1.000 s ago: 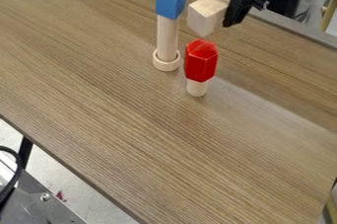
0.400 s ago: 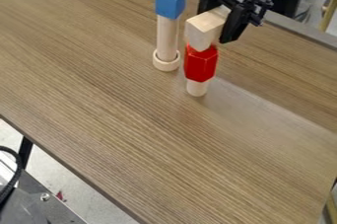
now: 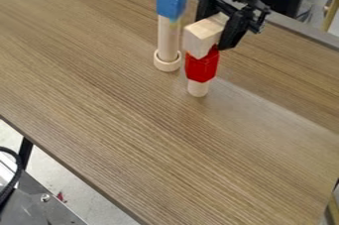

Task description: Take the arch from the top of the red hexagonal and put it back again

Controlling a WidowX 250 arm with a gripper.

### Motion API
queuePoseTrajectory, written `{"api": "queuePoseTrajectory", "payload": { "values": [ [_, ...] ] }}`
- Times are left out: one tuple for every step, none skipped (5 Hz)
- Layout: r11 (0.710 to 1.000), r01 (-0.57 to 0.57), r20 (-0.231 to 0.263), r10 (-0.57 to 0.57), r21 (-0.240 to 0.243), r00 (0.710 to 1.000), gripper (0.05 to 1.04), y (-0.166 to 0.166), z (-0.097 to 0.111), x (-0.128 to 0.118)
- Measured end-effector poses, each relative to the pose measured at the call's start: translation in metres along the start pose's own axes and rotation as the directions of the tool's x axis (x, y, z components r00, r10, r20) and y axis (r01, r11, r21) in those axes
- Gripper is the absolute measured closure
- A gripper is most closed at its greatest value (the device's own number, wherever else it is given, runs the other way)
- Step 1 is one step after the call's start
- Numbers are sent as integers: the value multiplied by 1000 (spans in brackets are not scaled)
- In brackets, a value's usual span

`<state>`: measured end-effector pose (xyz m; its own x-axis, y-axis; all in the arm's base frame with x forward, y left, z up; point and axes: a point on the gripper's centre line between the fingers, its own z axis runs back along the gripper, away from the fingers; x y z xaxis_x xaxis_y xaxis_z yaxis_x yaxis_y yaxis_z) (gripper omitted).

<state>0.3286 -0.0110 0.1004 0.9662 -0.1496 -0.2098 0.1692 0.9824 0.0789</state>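
Note:
The black gripper (image 3: 216,25) hangs near the top, right of centre, and is shut on a pale wooden block, the arch (image 3: 198,39). The arch's near end covers the top of the red hexagonal piece (image 3: 202,67), and a notch in its underside shows red. Whether the arch rests on the red piece or hangs just over it, I cannot tell. The red piece stands upright on a short pale cylinder (image 3: 198,88).
Close on the left stands a tower: a wooden ring (image 3: 167,65) around the foot of a tall pale cylinder (image 3: 168,38), with blue cubes (image 3: 171,5) on top. The wooden table (image 3: 152,135) spreads toward the front.
The gripper and the arch have come down and slightly left, from above the red piece to its top, which the arch now covers.

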Motion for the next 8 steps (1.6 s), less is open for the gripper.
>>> {"api": "queuePoseTrajectory", "payload": {
  "values": [
    [1000, -7, -6, 8, 1, 1000, 487, 0, -4, -1],
    [1000, -5, 0, 5, 6, 1000, 487, 1, -4, -1],
    [1000, 5, 11, -6, 19, 1000, 487, 3, -4, 1],
    [999, 12, 22, -13, 33, 1000, 487, 5, -4, 3],
    [999, 12, 20, -13, 39, 1000, 420, 6, -3, 3],
    [1000, 3, 14, -3, 27, 1000, 150, 4, -2, 2],
    [1000, 5, 12, -5, 25, 1000, 81, 4, -2, 2],
    [1000, -1, 18, 0, 24, 1000, 84, 4, 1, 3]
  ]
}}
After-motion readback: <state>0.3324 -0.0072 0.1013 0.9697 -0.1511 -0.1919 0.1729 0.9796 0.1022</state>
